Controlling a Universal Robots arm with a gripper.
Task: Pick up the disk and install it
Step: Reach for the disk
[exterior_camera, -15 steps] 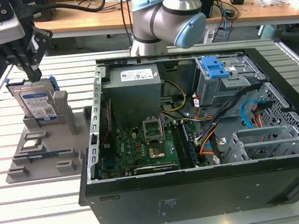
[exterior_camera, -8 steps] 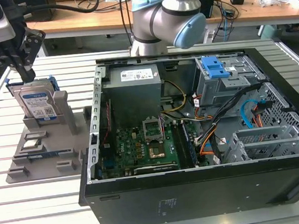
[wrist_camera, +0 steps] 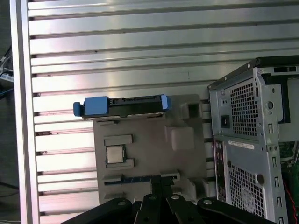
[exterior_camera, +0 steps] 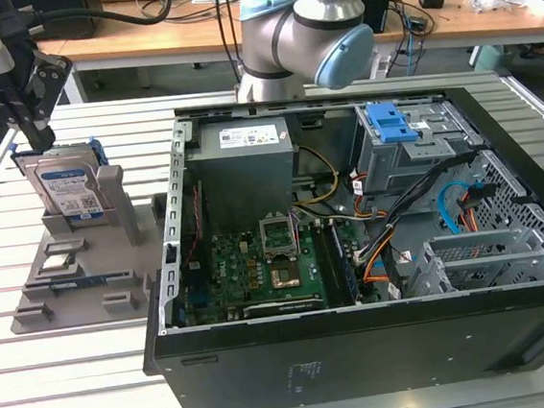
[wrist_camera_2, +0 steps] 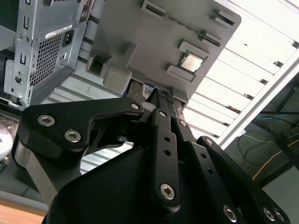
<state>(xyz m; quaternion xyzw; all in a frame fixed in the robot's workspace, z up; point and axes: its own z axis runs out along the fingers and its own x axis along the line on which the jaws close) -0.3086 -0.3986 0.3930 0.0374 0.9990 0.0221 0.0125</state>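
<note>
Open black metal computer case sat nearest, on the slatted aluminium surface. To the exterior view's left of it: flat grey fixture plate. Silver-grey rectangular hard disk in its blue plastic carrier stood on edge in the plate's slot. Black end effector hovered just above the disk's top edge, fingers pressed together, holding nothing.

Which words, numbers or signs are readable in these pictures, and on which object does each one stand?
No text can be read with certainty.
White-and-blue label on the disk: barcodes and print, too small to read.
White label on the power-supply box: too small to read.
White strip on the rear of the computer case: blurred, not readable.
</note>
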